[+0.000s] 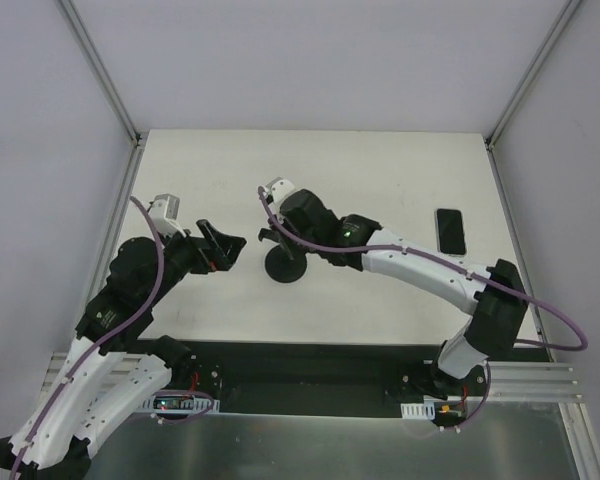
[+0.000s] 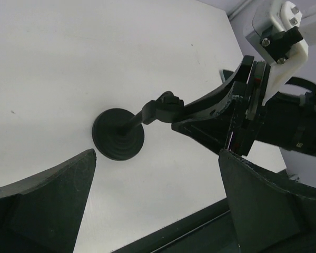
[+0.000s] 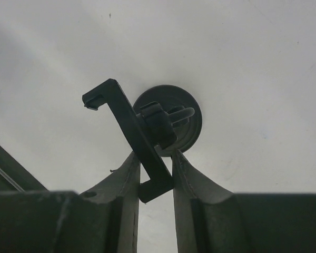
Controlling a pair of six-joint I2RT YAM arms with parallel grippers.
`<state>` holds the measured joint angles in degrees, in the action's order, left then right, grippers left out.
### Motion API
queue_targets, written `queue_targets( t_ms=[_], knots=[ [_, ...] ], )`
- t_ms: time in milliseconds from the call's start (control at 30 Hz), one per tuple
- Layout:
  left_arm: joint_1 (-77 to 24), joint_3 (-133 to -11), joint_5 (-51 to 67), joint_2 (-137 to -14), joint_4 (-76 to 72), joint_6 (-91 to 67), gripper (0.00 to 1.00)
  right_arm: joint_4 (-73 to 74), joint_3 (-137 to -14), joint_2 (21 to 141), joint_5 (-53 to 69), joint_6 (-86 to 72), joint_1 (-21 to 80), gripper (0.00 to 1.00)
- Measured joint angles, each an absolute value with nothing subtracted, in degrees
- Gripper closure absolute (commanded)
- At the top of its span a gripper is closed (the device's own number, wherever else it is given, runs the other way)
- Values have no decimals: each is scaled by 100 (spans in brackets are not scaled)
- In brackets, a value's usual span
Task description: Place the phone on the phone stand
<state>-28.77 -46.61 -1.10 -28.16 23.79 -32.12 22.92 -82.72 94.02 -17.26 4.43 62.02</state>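
Note:
The phone point(image 1: 451, 231) lies flat, screen up, at the right side of the table, away from both grippers. The phone stand point(image 1: 284, 267) stands near the table's middle on its round base point(image 2: 118, 133). My right gripper point(image 1: 273, 236) is shut on the stand's flat holder bracket point(image 3: 127, 129), its fingertips point(image 3: 130, 171) pinching the bracket's lower end above the base point(image 3: 192, 118). My left gripper point(image 1: 228, 250) is open and empty, just left of the stand; its fingers point(image 2: 68, 184) frame the base in the left wrist view.
Grey walls enclose the white table point(image 1: 380, 170) at the left, back and right. A black strip point(image 1: 310, 360) runs along the near edge by the arm bases. The right arm point(image 1: 420, 270) stretches across the table between phone and stand.

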Motion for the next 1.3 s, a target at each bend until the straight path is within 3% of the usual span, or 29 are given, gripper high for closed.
queue_targets(
  t_ms=[267,533,733,800,833,867,1033,1300],
  knots=[
    [-2877,-4838,600,-4077,1765,-3140,1,2849,-8211,9080,1041,2491,4493,100],
    [-2860,-5249,982,-5304,1127,-2974,1,3981,-8969,9535,2053,4080,4066,96],
    [-2515,-5487,1304,-5902,873,-2936,1,4064,-9041,9640,2335,4394,3898,48],
    [-2342,-5583,1372,-5944,878,-2943,1,4038,-8980,9640,2298,4357,3896,27],
    [-2290,-5640,1409,-5955,869,-2945,1,3999,-8912,9640,2276,4270,3896,10],
    [-2213,-5719,1476,-5959,851,-2950,1,3933,-8840,9625,2259,4178,3896,3],
    [-1938,-5894,1793,-5946,679,-2956,1,3594,-8134,9100,1999,3568,3896,3],
    [-1839,-5865,2237,-5867,670,-2834,2,3033,-7452,6724,447,2058,3157,4]
  ],
)
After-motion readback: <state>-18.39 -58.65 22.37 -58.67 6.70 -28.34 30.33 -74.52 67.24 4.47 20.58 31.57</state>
